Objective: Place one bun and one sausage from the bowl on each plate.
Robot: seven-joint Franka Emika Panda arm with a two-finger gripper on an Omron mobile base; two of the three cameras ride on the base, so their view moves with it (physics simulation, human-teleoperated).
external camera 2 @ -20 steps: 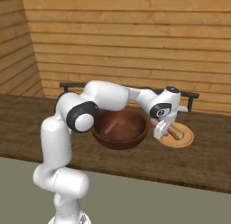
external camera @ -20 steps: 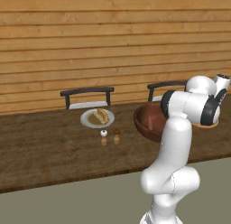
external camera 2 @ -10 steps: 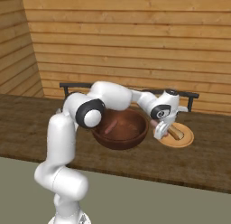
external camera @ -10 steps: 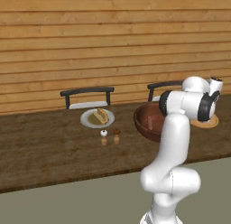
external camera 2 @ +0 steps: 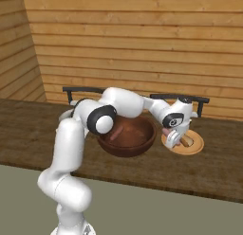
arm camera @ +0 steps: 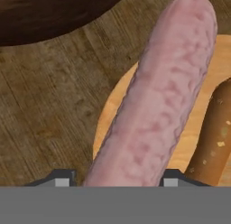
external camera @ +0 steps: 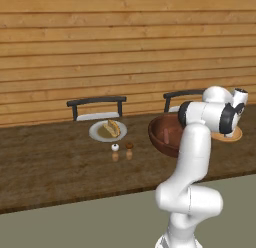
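My end effector [external camera 2: 176, 136] is clenched on a sausage [arm camera: 158, 101], which runs lengthwise out from between the two fingertips [arm camera: 61, 177] in the hand view. Directly beneath it lies the orange-tan plate [arm camera: 113, 110], and on that plate, just to the right of the sausage, rests a bun [arm camera: 214, 137]. I cannot tell whether the sausage is touching the plate, since the close view gives no clear gap.

Compared with a second ago, my end effector has come slightly lower and closer over this plate, while the plate and bun have stayed put.

Just behind and to the left of my end effector sits the bowl [external camera 2: 137, 139], with a sausage [external camera: 166, 137] lying inside it. Well off to my left, past the bowl, the other plate [external camera: 96, 133] on the surface [external camera: 50, 162] carries a bun; two small shakers [external camera: 122, 147] stand just in front of it, unchanged from before.
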